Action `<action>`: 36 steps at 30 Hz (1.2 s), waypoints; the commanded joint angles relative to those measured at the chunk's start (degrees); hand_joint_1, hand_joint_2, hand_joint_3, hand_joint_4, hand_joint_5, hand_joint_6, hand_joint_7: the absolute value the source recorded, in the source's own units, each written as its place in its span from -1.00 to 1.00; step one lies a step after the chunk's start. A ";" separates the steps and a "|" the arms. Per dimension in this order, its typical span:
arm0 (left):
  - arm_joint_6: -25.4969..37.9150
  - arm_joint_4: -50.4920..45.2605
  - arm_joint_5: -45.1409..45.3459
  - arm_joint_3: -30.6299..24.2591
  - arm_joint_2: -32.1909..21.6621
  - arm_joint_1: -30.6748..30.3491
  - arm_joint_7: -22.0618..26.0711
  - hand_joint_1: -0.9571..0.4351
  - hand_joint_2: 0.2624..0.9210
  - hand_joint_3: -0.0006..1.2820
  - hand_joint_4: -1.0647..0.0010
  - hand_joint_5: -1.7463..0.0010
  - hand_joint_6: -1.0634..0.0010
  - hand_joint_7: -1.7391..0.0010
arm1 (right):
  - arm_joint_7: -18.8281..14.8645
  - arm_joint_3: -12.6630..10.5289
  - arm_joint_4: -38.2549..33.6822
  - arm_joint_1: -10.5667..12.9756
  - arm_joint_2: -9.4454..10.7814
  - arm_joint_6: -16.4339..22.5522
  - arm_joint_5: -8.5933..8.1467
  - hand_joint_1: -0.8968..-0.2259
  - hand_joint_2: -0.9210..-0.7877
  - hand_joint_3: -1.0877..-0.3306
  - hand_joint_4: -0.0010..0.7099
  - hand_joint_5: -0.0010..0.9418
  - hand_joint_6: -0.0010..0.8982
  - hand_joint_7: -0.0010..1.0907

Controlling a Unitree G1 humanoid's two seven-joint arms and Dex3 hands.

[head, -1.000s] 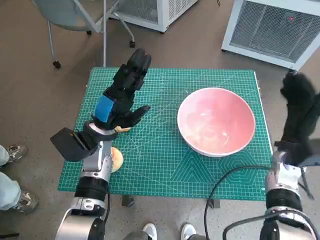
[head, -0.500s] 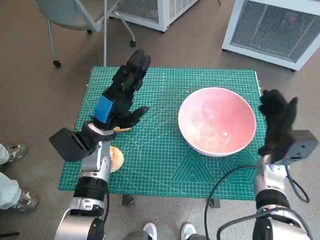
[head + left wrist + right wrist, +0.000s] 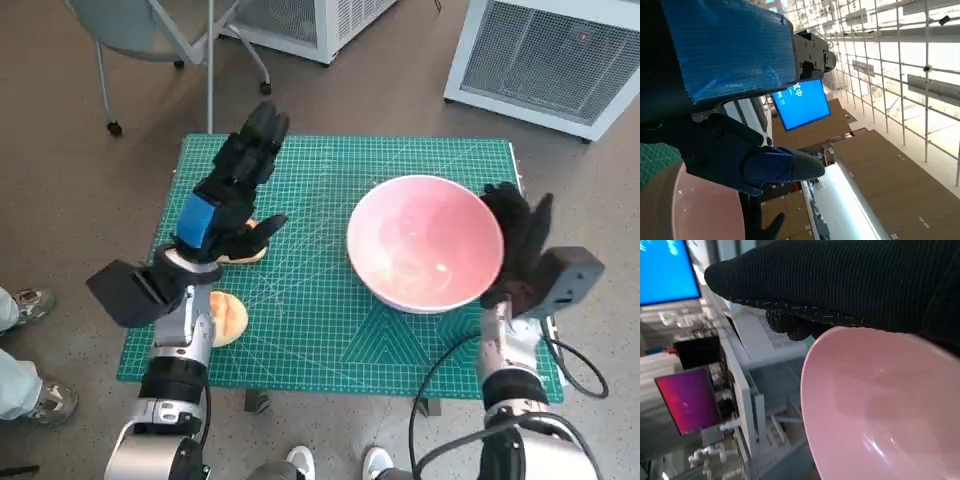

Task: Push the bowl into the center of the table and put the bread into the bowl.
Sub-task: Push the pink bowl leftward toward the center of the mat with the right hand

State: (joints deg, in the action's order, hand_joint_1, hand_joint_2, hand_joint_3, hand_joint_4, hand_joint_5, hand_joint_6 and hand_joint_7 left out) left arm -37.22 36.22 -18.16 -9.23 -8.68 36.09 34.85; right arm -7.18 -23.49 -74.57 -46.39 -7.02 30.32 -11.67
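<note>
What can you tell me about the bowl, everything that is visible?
The bowl is pale pink, round and deep, glossy like glazed ceramic or plastic, with streaky light marks inside. It is empty and stands upright on the right half of the green mat. The gloved right hand lies against its right rim. No bread is in it.

The bowl [image 3: 425,242], at centre right of the head view, is showing a smooth, glossy pink glaze that is catching pale highlights. The right hand [image 3: 515,240], at its right rim, is wearing a matt black ribbed knit, rough in the right wrist view. The left hand [image 3: 228,190], upper left, is showing hard matt black plastic under slightly shiny, wrinkled blue tape [image 3: 201,216]. The table [image 3: 330,330] is lying under a matt green cutting mat printed with fine pale gridlines. The bread [image 3: 229,318], lower left, is looking dull, tan and soft-crusted
</note>
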 commanded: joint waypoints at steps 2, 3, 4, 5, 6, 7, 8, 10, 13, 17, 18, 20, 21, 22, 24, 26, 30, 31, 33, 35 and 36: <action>0.30 -2.53 0.26 -0.25 -0.75 -2.08 -0.72 -0.54 1.00 -0.54 1.00 1.00 0.75 0.97 | -1.13 -1.00 -1.16 -0.86 2.16 -2.70 -1.04 -0.23 -1.00 -0.33 -0.58 -1.00 -0.72 -0.43; 0.32 -2.76 0.24 -0.33 -0.89 -2.33 -0.80 -0.54 1.00 -0.54 1.00 1.00 0.75 0.97 | -1.24 -1.09 -1.18 -1.10 2.40 -2.96 -1.03 -0.22 -1.00 -0.33 -0.58 -1.00 -0.72 -0.44; 0.37 -3.01 0.23 -0.37 -0.98 -2.55 -0.86 -0.54 1.00 -0.54 1.00 1.00 0.75 0.97 | -1.34 -1.17 -1.18 -1.24 2.57 -3.11 -1.01 -0.21 -1.00 -0.33 -0.58 -1.00 -0.71 -0.44; 0.42 -3.30 0.27 -0.48 -1.18 -2.83 -1.02 -0.54 1.00 -0.54 1.00 1.00 0.75 0.97 | -1.49 -1.28 -1.16 -1.53 2.93 -3.30 -1.08 -0.21 -1.00 -0.34 -0.58 -1.00 -0.71 -0.44; 0.47 -3.58 0.30 -0.53 -1.32 -3.07 -1.15 -0.54 1.00 -0.54 1.00 1.00 0.74 0.97 | -1.61 -1.37 -1.14 -1.72 3.17 -3.43 -1.12 -0.18 -1.00 -0.35 -0.58 -1.00 -0.70 -0.44; 0.63 -3.99 0.34 -0.58 -1.48 -3.36 -1.34 -0.54 1.00 -0.54 1.00 1.00 0.74 0.97 | -1.79 -1.47 -1.13 -1.97 3.47 -3.58 -1.23 -0.17 -1.00 -0.36 -0.58 -1.00 -0.70 -0.45; 0.78 -4.37 0.36 -0.59 -1.58 -3.61 -1.50 -0.54 1.00 -0.54 1.00 1.00 0.74 0.97 | -1.93 -1.55 -1.12 -2.12 3.65 -3.68 -1.29 -0.16 -1.00 -0.37 -0.57 -1.00 -0.69 -0.45; 1.23 -5.55 0.50 -0.61 -1.81 -4.33 -2.07 -0.54 1.00 -0.54 1.00 1.00 0.74 0.97 | -2.23 -1.63 -1.11 -2.50 4.16 -3.91 -1.38 -0.15 -1.00 -0.39 -0.56 -0.99 -0.68 -0.45; 1.66 -7.27 0.99 -0.58 -2.09 -5.48 -3.14 -0.54 1.00 -0.54 1.00 1.00 0.74 0.97 | -2.38 -1.62 -1.13 -3.04 4.85 -4.32 -1.42 -0.15 -1.00 -0.41 -0.55 -0.99 -0.66 -0.45; 2.18 -9.37 1.31 -0.49 -2.44 -7.05 -4.22 -0.55 1.00 -0.54 1.00 1.00 0.74 0.98 | -2.53 -1.66 -1.24 -3.77 5.77 -4.96 -1.61 -0.16 -1.00 -0.37 -0.51 -0.98 -0.63 -0.45; 2.27 -9.82 1.37 -0.44 -2.50 -7.40 -4.45 -0.55 1.00 -0.54 1.00 1.00 0.74 0.98 | -2.55 -1.64 -1.25 -3.90 5.94 -5.07 -1.61 -0.16 -1.00 -0.37 -0.51 -0.98 -0.62 -0.45; 2.31 -10.59 1.56 -0.40 -2.66 -8.08 -4.96 -0.56 1.00 -0.54 1.00 1.00 0.74 0.98 | -2.48 -1.54 -1.30 -4.22 6.26 -5.33 -1.53 -0.17 -1.00 -0.34 -0.50 -0.98 -0.61 -0.46; 2.25 -10.83 1.64 -0.47 -2.79 -8.44 -5.18 -0.56 1.00 -0.54 1.00 1.00 0.74 0.98 | -2.37 -1.48 -1.36 -4.45 6.49 -5.53 -1.46 -0.17 -1.00 -0.34 -0.50 -0.98 -0.61 -0.46; 2.24 -11.06 1.70 -0.49 -2.88 -8.71 -5.37 -0.56 1.00 -0.54 0.99 1.00 0.74 0.98 | -2.31 -1.43 -1.41 -4.60 6.65 -5.67 -1.42 -0.18 -1.00 -0.34 -0.50 -0.98 -0.60 -0.46; 2.36 -11.57 1.78 -0.55 -3.00 -9.27 -5.77 -0.56 1.00 -0.54 0.99 1.00 0.74 0.98 | -2.20 -1.32 -1.49 -4.88 6.99 -5.91 -1.29 -0.18 -1.00 -0.33 -0.50 -0.98 -0.59 -0.46; 2.54 -12.02 1.92 -0.59 -3.03 -9.73 -6.19 -0.56 1.00 -0.54 0.99 1.00 0.74 0.98 | -2.12 -1.15 -1.56 -5.10 7.31 -6.11 -1.09 -0.19 -1.00 -0.32 -0.50 -0.98 -0.58 -0.46; 2.80 -12.68 2.13 -0.76 -3.15 -10.50 -6.99 -0.56 1.00 -0.54 0.98 0.99 0.74 0.98 | -2.17 -0.68 -1.76 -5.48 7.71 -6.66 -0.54 -0.23 -1.00 -0.31 -0.49 -0.98 -0.58 -0.47; 2.87 -12.84 2.23 -0.79 -3.17 -10.66 -7.24 -0.55 1.00 -0.54 0.98 0.99 0.74 0.98 | -2.28 -0.69 -1.80 -5.54 7.76 -6.83 -0.52 -0.23 -1.00 -0.31 -0.49 -0.98 -0.58 -0.47; 3.10 -13.26 2.41 -0.78 -3.17 -10.97 -7.71 -0.56 1.00 -0.54 0.97 0.99 0.74 0.98 | -2.61 -0.72 -1.85 -5.64 7.78 -7.13 -0.53 -0.23 -1.00 -0.32 -0.49 -0.98 -0.58 -0.48; 3.38 -13.71 2.60 -0.75 -3.15 -11.26 -8.19 -0.56 1.00 -0.54 0.97 0.99 0.74 0.98 | -3.03 -0.76 -1.88 -5.71 7.70 -7.39 -0.57 -0.23 -1.00 -0.32 -0.50 -0.99 -0.57 -0.48; 3.48 -13.89 2.72 -0.72 -3.12 -11.37 -8.41 -0.56 1.00 -0.54 0.97 0.99 0.74 0.98 | -3.22 -0.78 -1.88 -5.74 7.64 -7.48 -0.60 -0.23 -1.00 -0.32 -0.51 -0.99 -0.57 -0.48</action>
State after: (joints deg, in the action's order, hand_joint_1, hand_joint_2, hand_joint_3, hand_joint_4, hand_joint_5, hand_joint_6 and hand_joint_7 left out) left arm -34.28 23.82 -15.96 -9.69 -11.25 25.34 27.33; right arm -9.68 -24.41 -75.50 -52.57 0.42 24.22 -12.72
